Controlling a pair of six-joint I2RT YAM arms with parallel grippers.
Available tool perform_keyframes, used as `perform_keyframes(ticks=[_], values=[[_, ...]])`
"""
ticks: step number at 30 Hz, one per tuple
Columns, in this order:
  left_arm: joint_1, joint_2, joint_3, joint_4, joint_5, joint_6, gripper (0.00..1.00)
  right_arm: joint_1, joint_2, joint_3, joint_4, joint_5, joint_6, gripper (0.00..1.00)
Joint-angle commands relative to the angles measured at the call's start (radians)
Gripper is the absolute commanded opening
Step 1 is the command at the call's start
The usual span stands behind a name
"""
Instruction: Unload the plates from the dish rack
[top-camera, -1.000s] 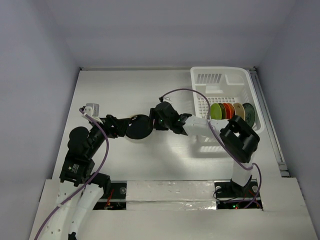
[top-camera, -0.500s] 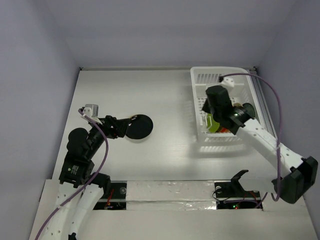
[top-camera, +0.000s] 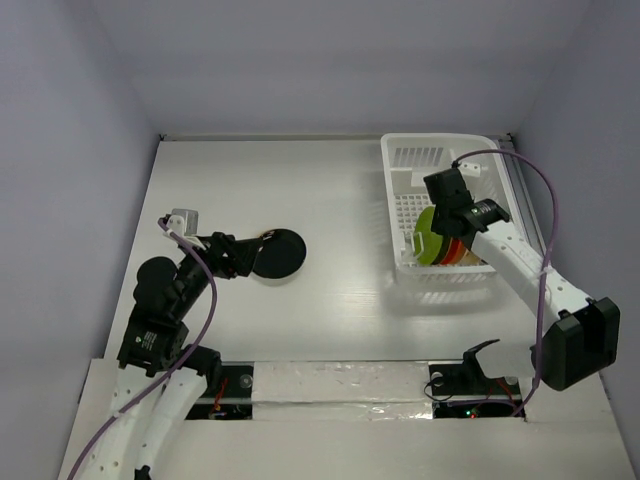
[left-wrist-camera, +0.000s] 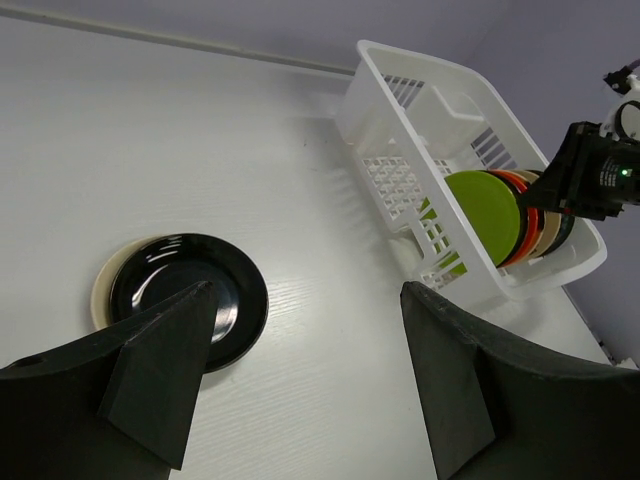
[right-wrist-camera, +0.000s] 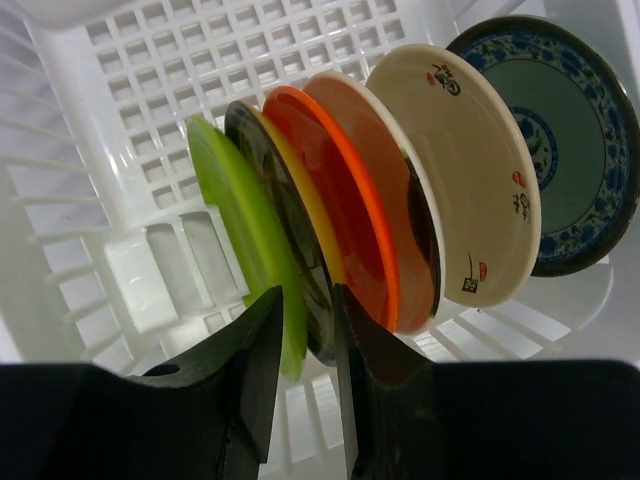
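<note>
Reaching into the dish rack (top-camera: 440, 152) at the far right corner of the tabletop (top-camera: 330, 180), the right hand (right-wrist-camera: 305, 305) comes down on the row of plates standing on edge. Its fingers are nearly together with a thin gap, astride the rim of the green plate (right-wrist-camera: 235, 210), the front one in the row. The dark yellow-rimmed plate (right-wrist-camera: 285, 220) just behind may have its edge in the gap too. Cannot tell if it is pinching or only lined up. Front plate first makes sense: free face, nothing blocking.

Rack contents, front to back:
- green
- dark yellow-rimmed
- orange-red plate (right-wrist-camera: 345, 190), with what looks like a paler one against it
- marked cream plate (right-wrist-camera: 470, 170)
- teal patterned plate (right-wrist-camera: 575, 140)

All lean the same way, packed close.

Already out: black plate (left-wrist-camera: 185, 290) lying flat on a plain cream plate (left-wrist-camera: 98, 300), toward the left edge of the tabletop. The left hand (left-wrist-camera: 305, 300) hangs over that stack, fingers spread wide, holding nothing, likely parked clear of the right arm. Task looks early, with most plates in the rack.
</note>
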Motion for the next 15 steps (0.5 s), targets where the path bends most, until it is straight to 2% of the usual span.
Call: perform_keyframes(ticks=[1, 11, 15], values=[[-0.006, -0.011, -0.005, 0.04, 0.01, 0.008, 0.71, -0.002, 0.007, 0.017, 0.009, -0.02, -0.041, 0.32], [-0.006, -0.008, -0.006, 0.042, 0.013, 0.007, 0.71, -0.002, 0.082, 0.019, 0.029, -0.016, -0.08, 0.36], [-0.006, -0.006, -0.006, 0.042, 0.011, 0.007, 0.71, -0.002, 0.12, 0.037, 0.014, 0.004, -0.084, 0.34]])
